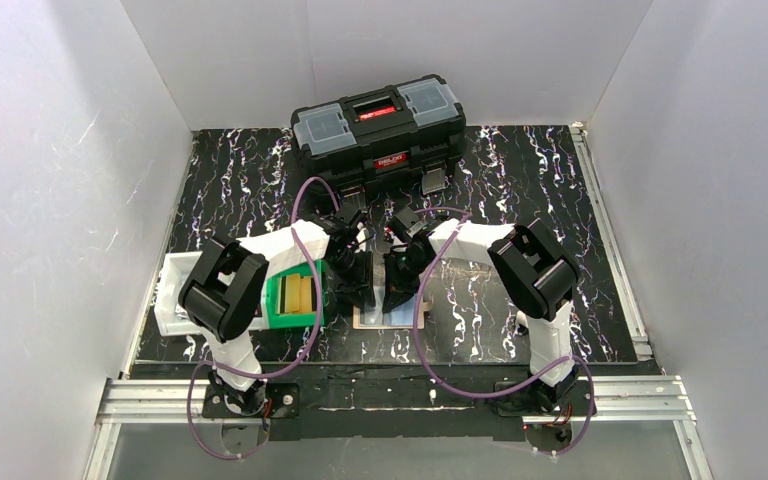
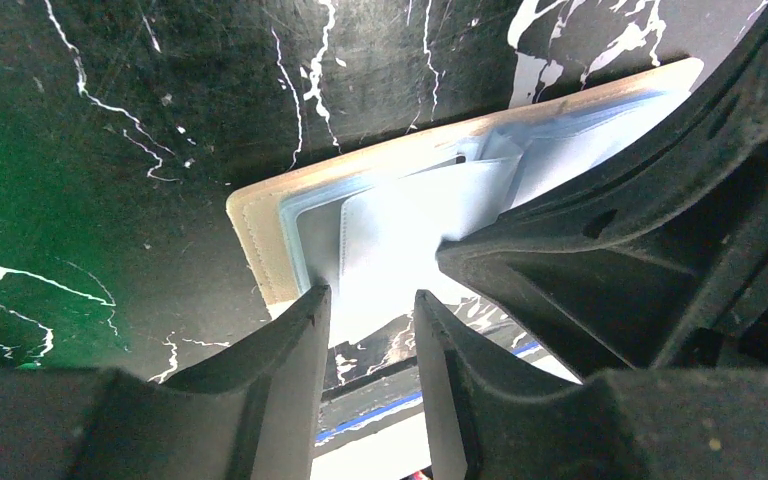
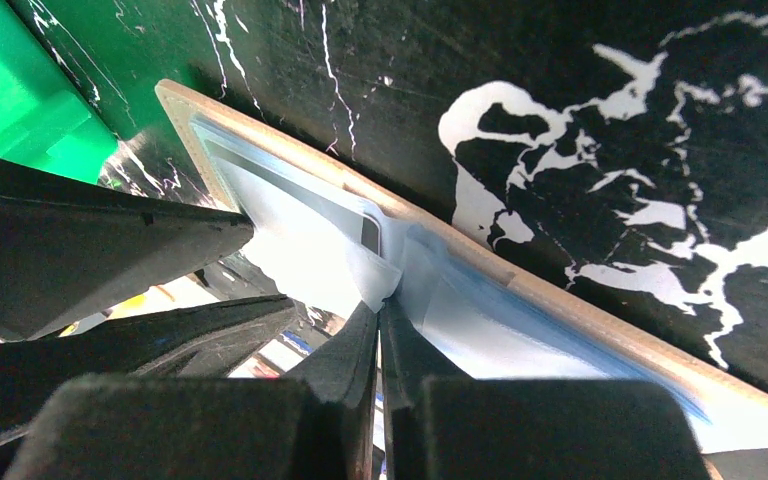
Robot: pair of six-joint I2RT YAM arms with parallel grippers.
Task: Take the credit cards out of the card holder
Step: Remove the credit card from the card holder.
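Both tools at the open card holder [image 2: 260, 245], just right of the green bin [image 1: 295, 298]
The right tool [image 3: 380, 320] is pinched tight on the holder's clear plastic sleeve [image 3: 375, 275]. The left tool [image 2: 370, 320] is narrowly parted around a pale sleeve edge. A light blue card [image 3: 560, 345] sits inside.

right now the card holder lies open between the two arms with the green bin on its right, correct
Not quite. The bin sits to the left of the card holder, not on its right, as the top view shows. The rest stands: the holder lies open between the two arms.
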